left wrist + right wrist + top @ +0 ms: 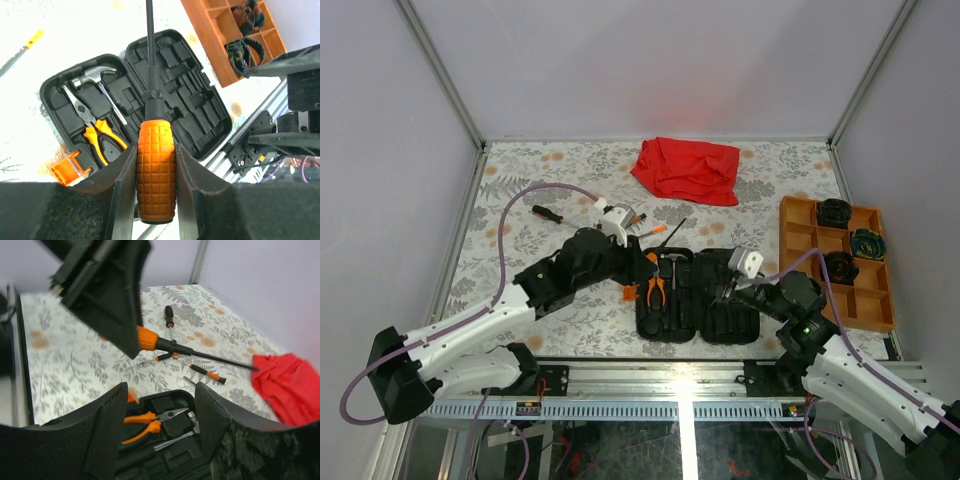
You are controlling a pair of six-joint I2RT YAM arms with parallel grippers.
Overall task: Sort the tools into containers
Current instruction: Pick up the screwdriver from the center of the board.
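Note:
My left gripper [156, 146] is shut on the ribbed orange handle of a long screwdriver [156, 172], held above the open black case [197, 107]. Its black shaft [672, 230] points toward the far side of the table. Orange-handled pliers [95, 131] and a steel-headed hammer [94, 75] lie in the case's left half. My right gripper [161, 390] hangs open over the case [715, 300], with nothing between its fingers. The pliers [147, 422] show below it. Three smaller screwdrivers [169, 317] [205, 373] [167, 356] lie on the table beyond the case. The orange tray [797, 262] stands at the right.
A red cloth [686, 168] lies at the back centre. The tray's compartments hold dark round items [835, 212]. Another screwdriver [547, 214] lies at the left on the floral tabletop. The metal rail [650, 378] runs along the near edge, close to the case.

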